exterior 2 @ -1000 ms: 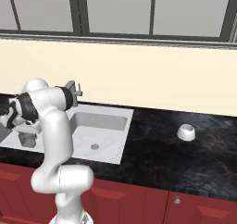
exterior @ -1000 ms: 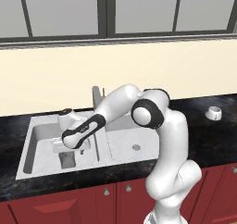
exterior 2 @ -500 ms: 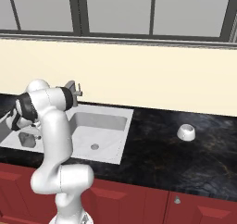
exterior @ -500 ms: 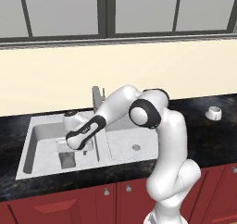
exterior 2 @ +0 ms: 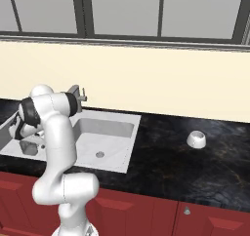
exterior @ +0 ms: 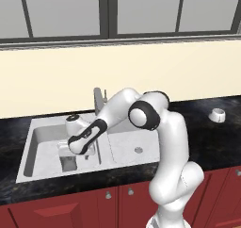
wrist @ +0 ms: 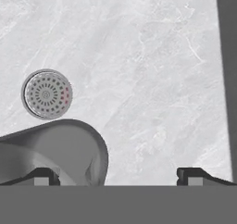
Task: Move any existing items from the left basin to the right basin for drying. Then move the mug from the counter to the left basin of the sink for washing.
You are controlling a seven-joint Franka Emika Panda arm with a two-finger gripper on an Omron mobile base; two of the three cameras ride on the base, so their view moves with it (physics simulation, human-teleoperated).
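fingertips (wrist: 46, 176) rise dark at the bottom of the hand view, set wide apart, the left one at the rim of the dark grey cup (wrist: 60, 151), which fills the lower left of the frame and is not clamped. just above the cup lies the round drain (wrist: 46, 94) on the pale floor of the left basin (wrist: 152, 70). in the left base view the gripper (exterior: 70, 149) hangs low in the left basin at the centre left, over the cup (exterior: 68, 163). right of it is the right basin (exterior: 134, 144), with the faucet (exterior: 98, 100) behind. far at the right edge, the mug (exterior: 217, 115) sits on the counter (exterior: 202, 128).
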